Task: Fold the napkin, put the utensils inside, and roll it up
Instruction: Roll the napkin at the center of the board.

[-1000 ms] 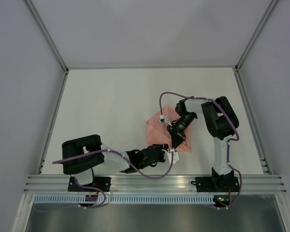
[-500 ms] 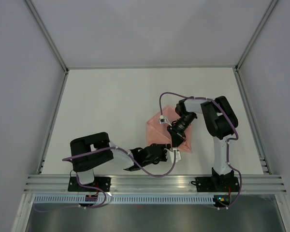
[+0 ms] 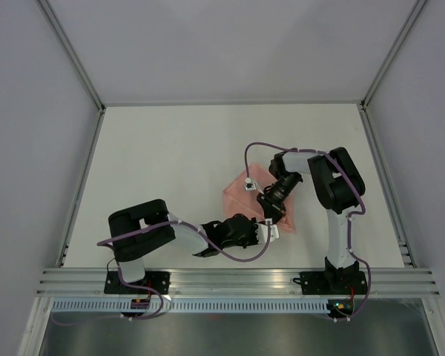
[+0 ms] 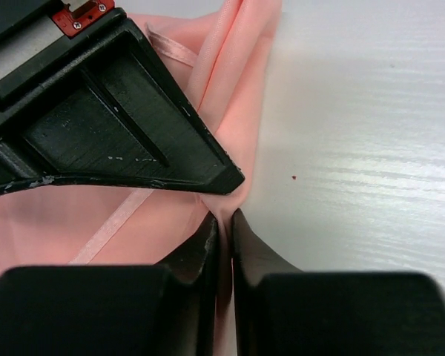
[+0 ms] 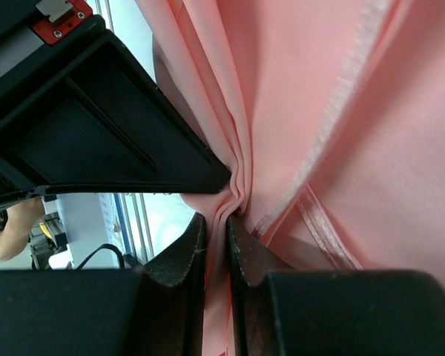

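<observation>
Fold step: left gripper (image 4: 224, 222) and right gripper (image 5: 215, 222) are each pinching a napkin (image 3: 236, 196) edge, jaws nearly closed on cloth, on the table (image 3: 170, 163) between the arms; next is likely opening the right gripper to let go of its edge while the left keeps its hold.

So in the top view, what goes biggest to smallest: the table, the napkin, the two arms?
1. table
2. left arm and right arm: they look about alike, so no ranking between them
3. napkin, smallest, partly hidden under the arms
</observation>
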